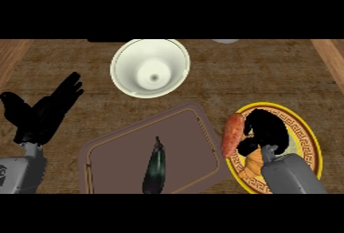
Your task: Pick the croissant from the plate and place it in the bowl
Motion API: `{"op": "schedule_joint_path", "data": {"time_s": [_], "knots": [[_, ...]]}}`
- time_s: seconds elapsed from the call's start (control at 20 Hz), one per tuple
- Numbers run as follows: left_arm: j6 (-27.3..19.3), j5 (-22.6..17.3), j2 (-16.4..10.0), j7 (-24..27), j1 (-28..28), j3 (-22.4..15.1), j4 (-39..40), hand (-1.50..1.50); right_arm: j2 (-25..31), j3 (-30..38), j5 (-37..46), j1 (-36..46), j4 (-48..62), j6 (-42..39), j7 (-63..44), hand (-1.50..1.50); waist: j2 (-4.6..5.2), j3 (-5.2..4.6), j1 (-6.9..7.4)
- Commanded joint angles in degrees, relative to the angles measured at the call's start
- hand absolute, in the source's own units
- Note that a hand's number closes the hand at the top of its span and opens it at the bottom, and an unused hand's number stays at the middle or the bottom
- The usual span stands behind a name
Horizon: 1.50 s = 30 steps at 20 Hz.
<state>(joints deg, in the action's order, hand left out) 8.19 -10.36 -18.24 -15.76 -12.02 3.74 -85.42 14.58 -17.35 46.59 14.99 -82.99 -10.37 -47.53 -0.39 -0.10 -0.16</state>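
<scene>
The right hand point(265, 127) hangs low over the yellow-rimmed plate point(306, 132), palm down, a dark mass covering the plate's middle. Whether it has closed on anything cannot be told from this view. Its grey forearm comes in from the 5 o'clock side.

The croissant point(250, 163) lies on the plate at about 7 o'clock from the hand, just under the wrist. Only a tan patch of it shows between the hand and the plate's near rim, and it is unclear whether the two touch. At 9 o'clock from the hand, a long orange-red vegetable point(232, 133) rests along the plate's left edge.

Farther out at 8 o'clock sits a brown cutting board point(114, 154) with a dark slender vegetable point(155, 164) lying on it. The white bowl point(150, 67) stands at 10 o'clock, well apart from the plate, upright on the counter point(269, 73).

The left hand point(47, 113) rests at the view's left edge, flat and spread, fingers up, holding nothing.
</scene>
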Motion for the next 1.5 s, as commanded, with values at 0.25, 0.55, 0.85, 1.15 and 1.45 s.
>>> {"op": "schedule_joint_path", "data": {"time_s": [0.25,0.55,0.85,1.15,1.45], "knots": [[1.6,-1.1,-0.8,-0.7,-0.6,2.1,0.6,0.0,-2.6,-8.1,4.7,-0.8,-25.4,-8.8,-9.2,1.5,0.13,0.05,-0.34],[0.5,0.0,0.5,-1.1,0.6,1.4,-1.2,0.0,-7.1,-10.9,6.5,5.4,-38.1,-24.2,-22.0,1.5,0.12,0.01,-0.03],[1.1,-0.1,0.4,-1.7,2.7,1.0,-4.4,0.0,-14.3,-10.9,8.5,16.3,-39.3,-32.5,-27.7,1.5,-0.26,-0.11,0.56],[0.1,1.2,1.3,-3.3,-0.3,0.0,-2.8,0.0,-14.5,-6.8,0.1,27.5,-32.6,-26.5,-30.4,1.5,0.04,-0.03,0.91],[1.7,0.7,1.5,-0.3,0.2,0.6,-0.7,0.0,-14.5,-0.8,-6.8,41.5,-22.9,-20.8,-32.7,1.5,0.03,-0.07,1.54]]}}
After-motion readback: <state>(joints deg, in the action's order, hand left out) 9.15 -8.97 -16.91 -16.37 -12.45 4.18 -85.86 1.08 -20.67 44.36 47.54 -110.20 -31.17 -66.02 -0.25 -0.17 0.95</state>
